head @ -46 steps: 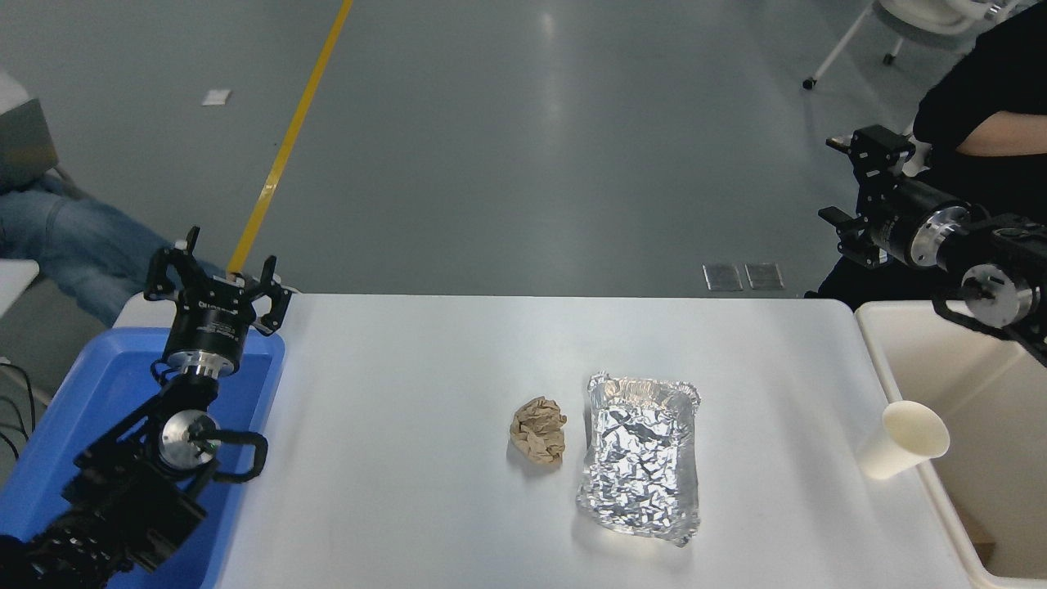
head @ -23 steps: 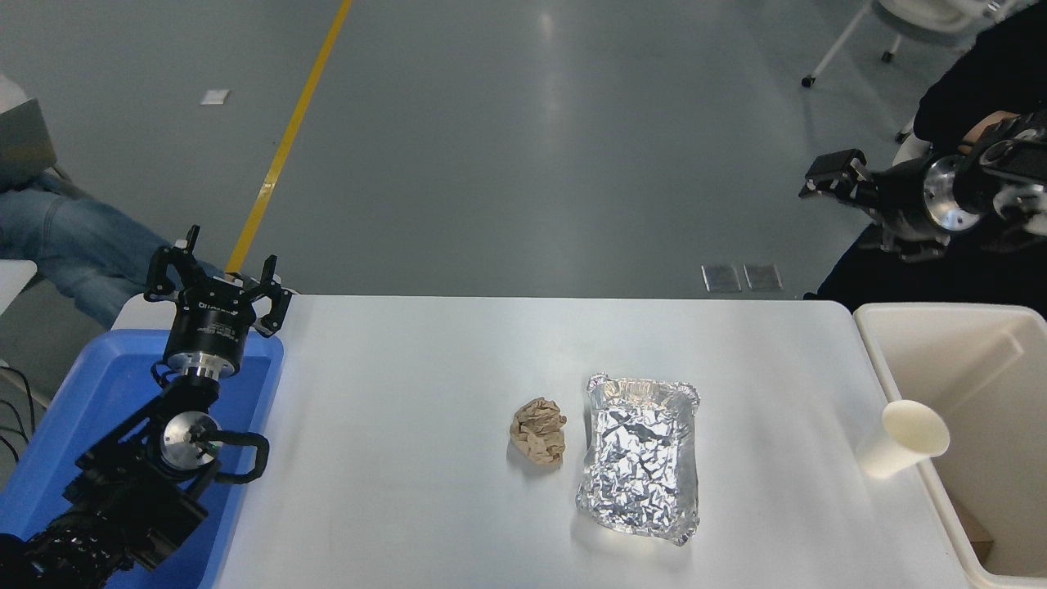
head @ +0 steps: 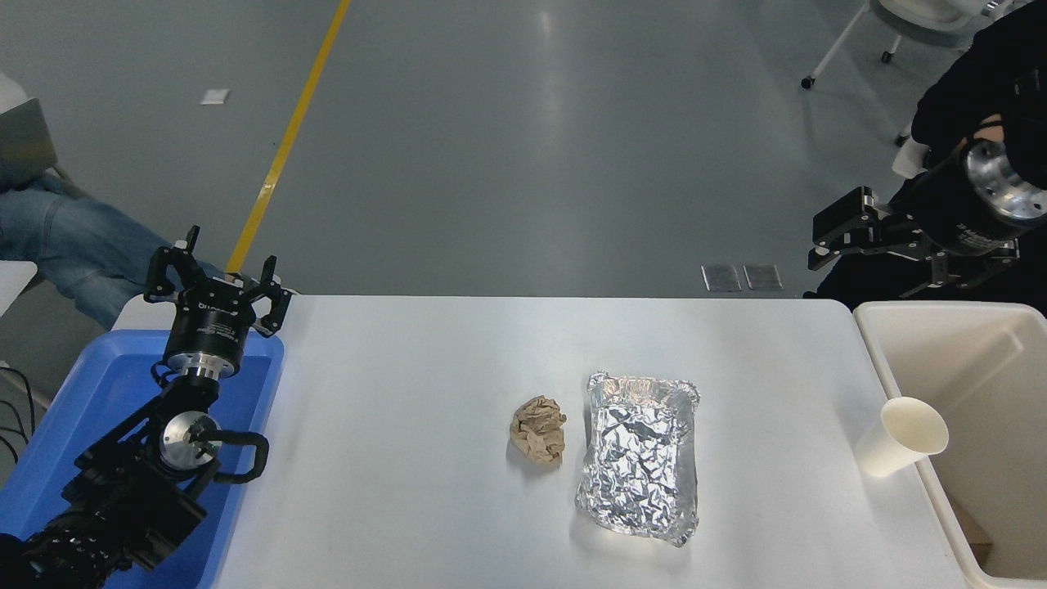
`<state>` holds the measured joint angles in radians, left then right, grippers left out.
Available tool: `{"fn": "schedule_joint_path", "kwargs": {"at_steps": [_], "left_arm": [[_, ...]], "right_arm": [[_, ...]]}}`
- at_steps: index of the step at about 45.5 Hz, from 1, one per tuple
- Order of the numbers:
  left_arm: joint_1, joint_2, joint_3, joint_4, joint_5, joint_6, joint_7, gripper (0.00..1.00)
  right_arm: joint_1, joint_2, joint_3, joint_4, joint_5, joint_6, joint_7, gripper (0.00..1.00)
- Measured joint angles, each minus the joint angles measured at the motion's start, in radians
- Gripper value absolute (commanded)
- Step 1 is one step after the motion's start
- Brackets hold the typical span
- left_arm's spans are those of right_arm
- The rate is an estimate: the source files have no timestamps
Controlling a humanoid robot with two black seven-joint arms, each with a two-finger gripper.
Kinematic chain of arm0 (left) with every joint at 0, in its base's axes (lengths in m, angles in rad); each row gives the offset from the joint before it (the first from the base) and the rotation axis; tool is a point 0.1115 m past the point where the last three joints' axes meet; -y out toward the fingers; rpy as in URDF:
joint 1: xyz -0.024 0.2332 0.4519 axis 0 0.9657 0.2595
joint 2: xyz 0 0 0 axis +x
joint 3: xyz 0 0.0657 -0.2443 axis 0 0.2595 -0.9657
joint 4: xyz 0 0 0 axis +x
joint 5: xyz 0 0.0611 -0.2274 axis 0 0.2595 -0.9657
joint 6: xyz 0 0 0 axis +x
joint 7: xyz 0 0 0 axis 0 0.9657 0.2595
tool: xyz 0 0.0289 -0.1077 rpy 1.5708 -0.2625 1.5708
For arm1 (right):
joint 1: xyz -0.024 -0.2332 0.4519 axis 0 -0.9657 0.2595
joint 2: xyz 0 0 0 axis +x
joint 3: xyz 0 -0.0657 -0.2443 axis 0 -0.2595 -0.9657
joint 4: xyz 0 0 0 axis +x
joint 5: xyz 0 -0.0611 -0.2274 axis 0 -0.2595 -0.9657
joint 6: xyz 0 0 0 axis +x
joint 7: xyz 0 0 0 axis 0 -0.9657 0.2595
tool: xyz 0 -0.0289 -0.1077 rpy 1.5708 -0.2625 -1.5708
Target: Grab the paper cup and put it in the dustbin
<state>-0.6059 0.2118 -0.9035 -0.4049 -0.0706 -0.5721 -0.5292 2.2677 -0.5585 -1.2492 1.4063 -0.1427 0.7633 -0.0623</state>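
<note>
The cream-white paper cup (head: 903, 437) stands upright on the table's right side, beside the dustbin's left wall. The beige dustbin (head: 896, 372) stands at the table's right edge. My right gripper (head: 833, 239) is open and empty, raised beyond the table's far right corner, well above and behind the cup. My left gripper (head: 214, 281) is open, parked at the lower left over the blue tray.
A crumpled brown paper ball (head: 539, 430) and a crinkled foil tray (head: 642, 458) lie mid-table. A blue plastic tray (head: 90, 401) sits at the left edge. A person in black sits at the top right (head: 981, 74); jeans-clad legs (head: 65, 237) show at the left.
My right arm has swung up and back from over the dustbin, then lowered a little; its gripper now points nearly straight down beyond the far right corner. The cup and left arm stay put.
</note>
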Motion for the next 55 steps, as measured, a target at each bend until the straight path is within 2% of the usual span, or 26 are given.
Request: {"fn": "schedule_joint_path", "kwargs": {"at_steps": [9, 24, 30, 55], "left_arm": [[0.0, 0.0, 0.0, 0.0, 0.0, 0.0, 0.0, 0.99], [0.0, 0.0, 0.0, 0.0, 0.0, 0.0, 0.0, 0.99], [0.0, 0.0, 0.0, 0.0, 0.0, 0.0, 0.0, 0.99], [0.0, 0.0, 0.0, 0.0, 0.0, 0.0, 0.0, 0.99]], "right_arm": [[0.047, -0.003, -0.047, 0.072, -0.031, 0.012, 0.0, 1.0], [-0.082, -0.092, -0.07, 0.066, -0.228, -0.078, -0.001, 1.0], [-0.178, -0.128, -0.068, 0.002, -0.269, -0.141, -0.001, 1.0], [-0.713, -0.182, 0.151, -0.326, -0.298, -0.356, -0.001, 1.0]]}}
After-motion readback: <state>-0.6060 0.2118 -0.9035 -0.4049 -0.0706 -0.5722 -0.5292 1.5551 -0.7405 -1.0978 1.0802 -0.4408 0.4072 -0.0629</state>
